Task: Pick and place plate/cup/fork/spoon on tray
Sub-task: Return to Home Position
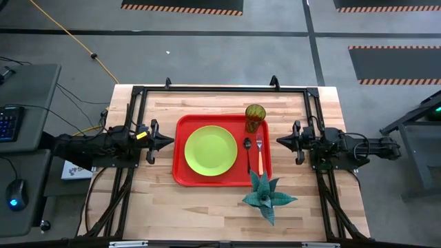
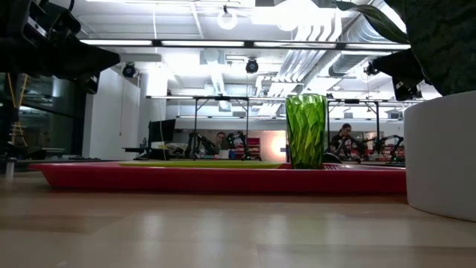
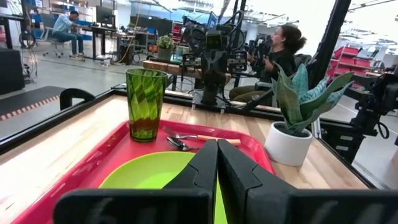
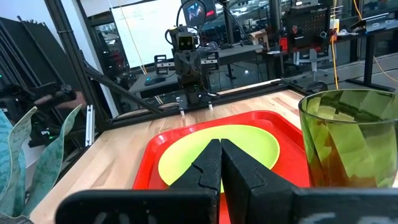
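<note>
Plate (image 1: 210, 151), cup (image 1: 255, 117), fork (image 1: 260, 153) and spoon (image 1: 247, 151) lay on the tray (image 1: 180, 176); both grippers' jaws were closed, empty; seemingly nothing remained.

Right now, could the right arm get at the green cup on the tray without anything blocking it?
Probably yes. The right gripper, fingers shut, sits just off the red tray's edge, and the cup stands upright in the tray corner nearest that arm. The potted plant is off to the other side, so the way looks free.

Two matte-black jointed arms, left one (image 1: 103, 145) yellow-tagged.
</note>
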